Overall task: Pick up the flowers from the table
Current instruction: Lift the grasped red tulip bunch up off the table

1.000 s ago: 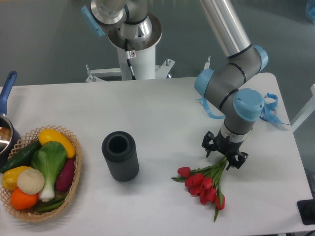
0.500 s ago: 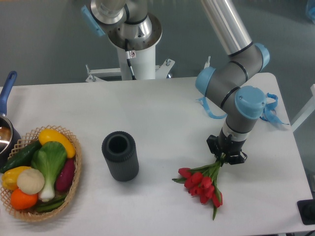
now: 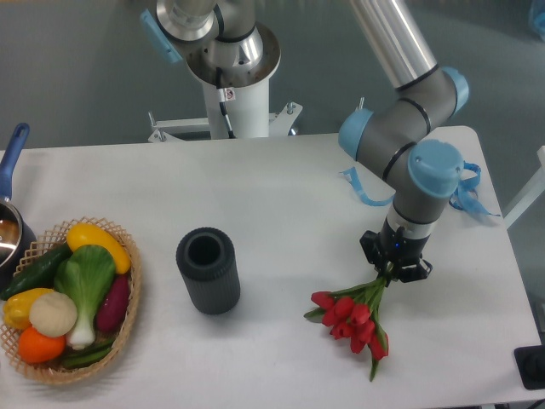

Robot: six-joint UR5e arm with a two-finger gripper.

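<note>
The flowers (image 3: 352, 317), a bunch of red tulip buds with green leaves and stems, hang low over the white table (image 3: 281, 196) at its front right. My gripper (image 3: 393, 266) is shut on the stem end at the bunch's upper right, buds pointing down-left. The buds look slightly raised, with a faint shadow beneath; whether the lowest leaf tip touches the table I cannot tell.
A dark grey ribbed cylinder (image 3: 208, 270) stands upright left of the flowers. A wicker basket of vegetables (image 3: 68, 298) sits at the front left, a pot with a blue handle (image 3: 10, 192) at the left edge. Blue ribbon strips (image 3: 467, 192) lie at the right rear.
The gripper's fingers closed on the stems, and it has shifted slightly right and up, dragging the bunch with it.
</note>
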